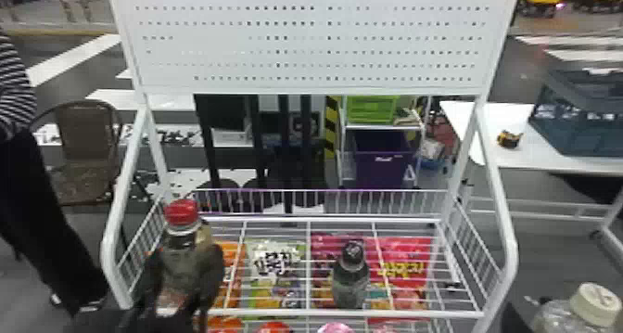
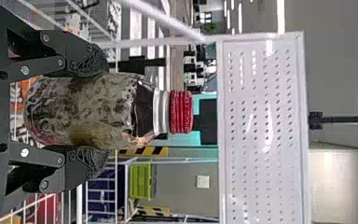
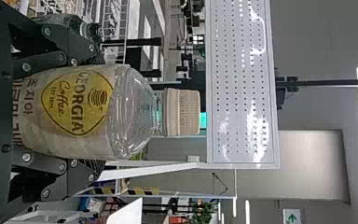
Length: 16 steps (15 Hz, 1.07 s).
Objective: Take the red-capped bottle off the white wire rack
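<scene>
At the front left of the white wire rack (image 1: 259,312), my left gripper (image 1: 186,267) is shut around the body of the upright red-capped bottle (image 1: 181,214). The left wrist view has the bottle (image 2: 86,107) between both fingers of the left gripper (image 2: 105,112), its red cap clear of them. Whether its base touches the rack is hidden. Low at the right, outside the rack, my right gripper (image 1: 513,314) holds a white-capped bottle (image 1: 554,316). In the right wrist view, the right gripper (image 3: 98,114) has its fingers on either side of that labelled bottle (image 3: 81,112).
A dark-capped bottle (image 1: 351,276) stands on the rack, right of its middle. Colourful packets (image 1: 276,272) lie beneath the wires. Slanted side posts (image 1: 498,188) and a perforated back panel (image 1: 306,44) frame the rack. A white table (image 1: 547,158) stands behind at the right.
</scene>
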Each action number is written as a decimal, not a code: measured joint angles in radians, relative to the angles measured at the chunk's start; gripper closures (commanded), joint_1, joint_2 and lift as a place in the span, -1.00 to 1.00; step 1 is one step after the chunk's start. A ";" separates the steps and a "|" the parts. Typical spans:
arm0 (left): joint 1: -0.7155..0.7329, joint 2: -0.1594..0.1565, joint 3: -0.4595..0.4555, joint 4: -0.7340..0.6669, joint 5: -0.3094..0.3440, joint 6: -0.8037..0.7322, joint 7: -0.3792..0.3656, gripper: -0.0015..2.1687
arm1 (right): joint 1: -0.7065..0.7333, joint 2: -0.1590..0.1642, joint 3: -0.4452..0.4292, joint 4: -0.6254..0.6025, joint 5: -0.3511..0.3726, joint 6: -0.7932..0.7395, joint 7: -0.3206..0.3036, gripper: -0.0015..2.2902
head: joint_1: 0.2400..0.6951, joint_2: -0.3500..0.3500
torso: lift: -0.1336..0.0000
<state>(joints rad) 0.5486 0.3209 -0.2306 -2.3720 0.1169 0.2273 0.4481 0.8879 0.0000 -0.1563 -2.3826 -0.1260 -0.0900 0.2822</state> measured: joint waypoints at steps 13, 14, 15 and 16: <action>0.197 -0.036 0.243 -0.107 0.013 -0.015 -0.051 0.98 | 0.011 0.000 0.011 -0.013 0.009 0.009 0.000 0.20 | 0.14 0.00 | 1.00; 0.197 -0.036 0.243 -0.107 0.013 -0.015 -0.051 0.98 | 0.013 0.000 0.012 -0.014 0.009 0.008 0.000 0.20 | 0.14 0.00 | 1.00; 0.197 -0.036 0.245 -0.107 0.013 -0.015 -0.050 0.98 | 0.015 0.000 0.013 -0.015 0.010 0.006 0.000 0.20 | 0.14 0.00 | 1.00; 0.197 -0.036 0.247 -0.108 0.013 -0.015 -0.050 0.98 | 0.017 0.000 0.013 -0.015 0.011 0.003 0.000 0.20 | 0.14 0.00 | 1.00</action>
<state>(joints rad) 0.7455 0.2851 0.0161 -2.4797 0.1304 0.2126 0.3984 0.9045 0.0000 -0.1429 -2.3976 -0.1153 -0.0869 0.2822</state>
